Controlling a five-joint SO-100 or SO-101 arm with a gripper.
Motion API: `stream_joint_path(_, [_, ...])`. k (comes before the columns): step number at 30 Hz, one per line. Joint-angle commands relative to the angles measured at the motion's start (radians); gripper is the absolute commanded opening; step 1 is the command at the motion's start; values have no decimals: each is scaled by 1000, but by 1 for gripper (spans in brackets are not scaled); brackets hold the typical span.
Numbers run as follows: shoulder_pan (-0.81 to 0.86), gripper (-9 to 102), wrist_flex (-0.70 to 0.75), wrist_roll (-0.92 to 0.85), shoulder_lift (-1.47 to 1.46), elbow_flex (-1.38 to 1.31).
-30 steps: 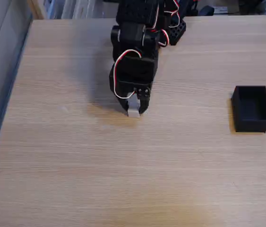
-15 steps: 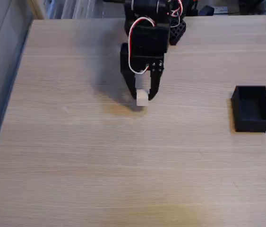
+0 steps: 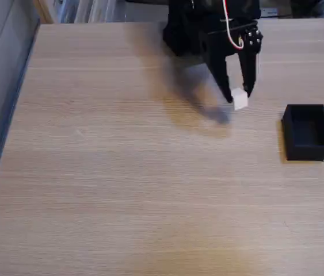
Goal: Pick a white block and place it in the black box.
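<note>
The near half of the table [image 3: 121,218] is bare light wood, its grain running left to right in the fixed view. Farther back, close to the right edge, sits the box [image 3: 306,131], open top up, its long sides running toward the far edge. To the left of the box and a little beyond it, the claw [image 3: 239,99] hangs tips-down, above the tabletop. Its two black fingers [image 3: 223,80] are pinching the block [image 3: 240,99], which sits right between the tips, its lower part sticking out below them and its corner turned toward the camera. The block is off the wood: a soft shadow lies on the table to its lower left, apart from it. Block and box are near each other but not touching, with a strip of bare wood between. Behind the claw, the arm [image 3: 208,23] rises dark and slightly blurred at the far edge, a red and white wire looping over it.
</note>
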Motion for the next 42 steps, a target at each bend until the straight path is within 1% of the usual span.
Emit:
stream_joint_path(1, [-115,0,-92,0,-37,-2])
stream_joint_path(7, [-224,0,-175,3,-204,-71])
stream_joint_path(17, [-328,0,-201,98,-488,-305])
stream_joint_path(21, [-337,1,-227,98,-548,-351])
stream_joint_path(23, [-334,3,-242,100,-561,-353])
stream_joint_path(26, [-322,15,-259,123,-571,-354])
stream_joint_path(34, [-278,23,-241,175,-517,-331])
stream_joint_path(37, [-265,22,-219,160,-466,-311])
stream_joint_path(38, [-258,20,-199,150,-445,-305])
stream_joint_path(42, [-206,0,-114,164,-311,-227])
